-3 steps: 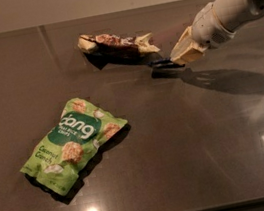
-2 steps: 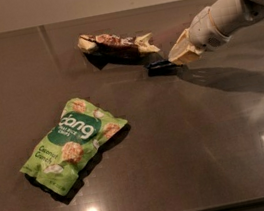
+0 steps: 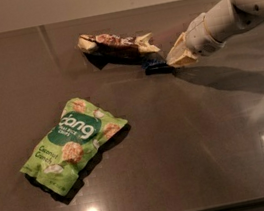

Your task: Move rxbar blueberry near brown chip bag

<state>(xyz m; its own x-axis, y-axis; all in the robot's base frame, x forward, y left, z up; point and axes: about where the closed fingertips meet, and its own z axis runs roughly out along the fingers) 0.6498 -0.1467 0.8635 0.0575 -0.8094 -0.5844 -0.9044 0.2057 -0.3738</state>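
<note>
Dark tabletop (image 3: 192,158): glossy, with bright light spots near the front edge.
rxbar blueberry (image 3: 157,65): navy, down at the table, just beside the right end of the brown chip bag.
brown chip bag (image 3: 116,44): lies lengthwise, back centre.
gripper (image 3: 173,59): reaches in from the right, cream fingers opening just beside the bar's right end.
green bag (image 3: 72,143): front left, well apart.

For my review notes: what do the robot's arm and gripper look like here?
The arm is smooth, white and tubular, with a bulky rounded joint at the upper right. The gripper, beside the blue bar, is cream-coloured and wedge-shaped. No cables or markings show.
</note>
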